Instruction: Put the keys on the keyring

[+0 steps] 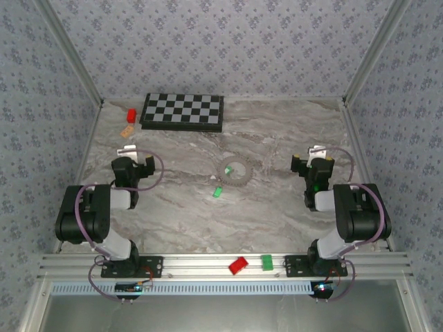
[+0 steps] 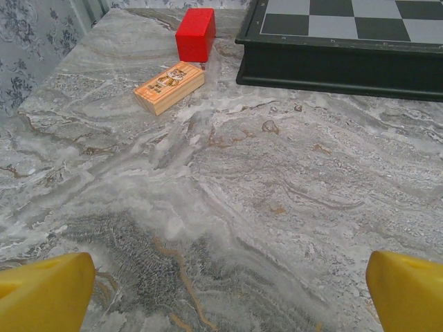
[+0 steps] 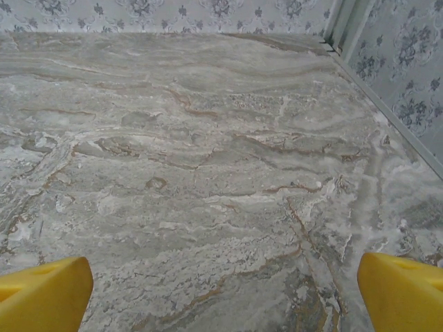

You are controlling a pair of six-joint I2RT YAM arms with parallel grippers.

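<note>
grey keyring [image 1: 235, 168]: lying flat.
green key [image 1: 217, 191]: just beside keyring, not on it.
left claw [image 2: 221, 296]: spread wide, empty, well left of keyring.
right claw [image 3: 221, 296]: spread wide, empty, well right of keyring.

A table [image 1: 277, 207] with a grey marble-patterned top, veined in brown and white, fills the middle of the enclosure. Behind it and on both its sides stand walls [image 1: 228, 41] papered pale grey-blue with a small repeating floral motif. Slim aluminium posts [image 1: 69, 52] rise slanting from the table's two far corners, where the walls meet. A ribbed aluminium rail [image 1: 201, 261] runs along the table's near edge. Below that rail lies a dull grey-green surface [image 1: 208, 315], perhaps a floor or lower shelf. Light falls soft and even over the table.
</note>
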